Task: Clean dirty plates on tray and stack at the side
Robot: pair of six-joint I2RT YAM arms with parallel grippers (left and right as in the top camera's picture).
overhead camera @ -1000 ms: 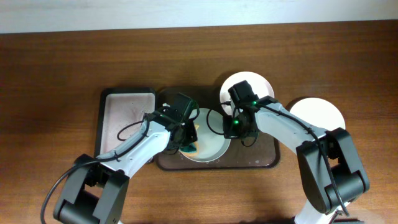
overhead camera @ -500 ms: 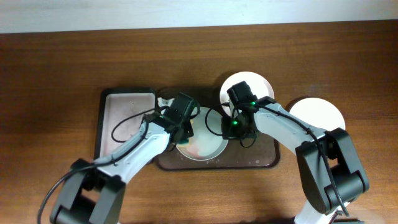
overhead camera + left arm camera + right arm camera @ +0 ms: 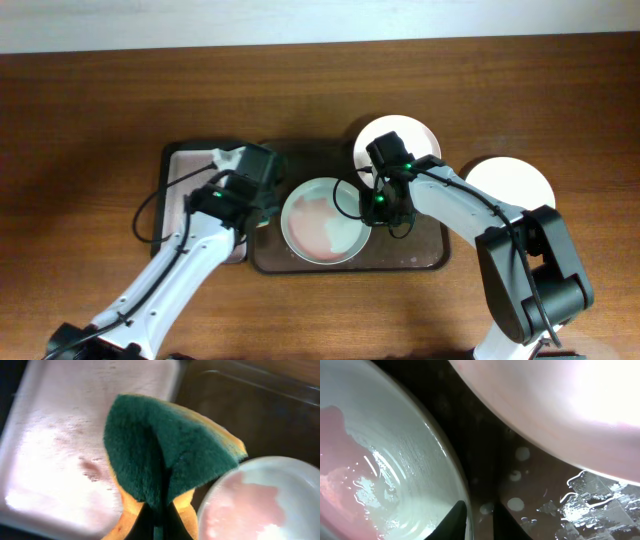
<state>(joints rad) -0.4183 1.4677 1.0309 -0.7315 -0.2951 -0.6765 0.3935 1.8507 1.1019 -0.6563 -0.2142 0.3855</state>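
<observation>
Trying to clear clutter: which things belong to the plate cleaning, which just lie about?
Job: pale green plate, white plate at tray's corner, white plate on the table, brown tray, sponge, sponge tray.
Lying about: nothing visible beyond the wooden table.

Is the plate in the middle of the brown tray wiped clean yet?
No, the pale green plate on the brown tray has a wide pink smear across its middle in the overhead view.

The left arm (image 3: pixel 190 258) stretches forward, the left gripper (image 3: pixel 158 521) clamped on a sponge (image 3: pixel 165 455), while the right arm (image 3: pixel 462 200) bends inward, the right gripper (image 3: pixel 479 517) lowered (jaws slightly apart).
</observation>
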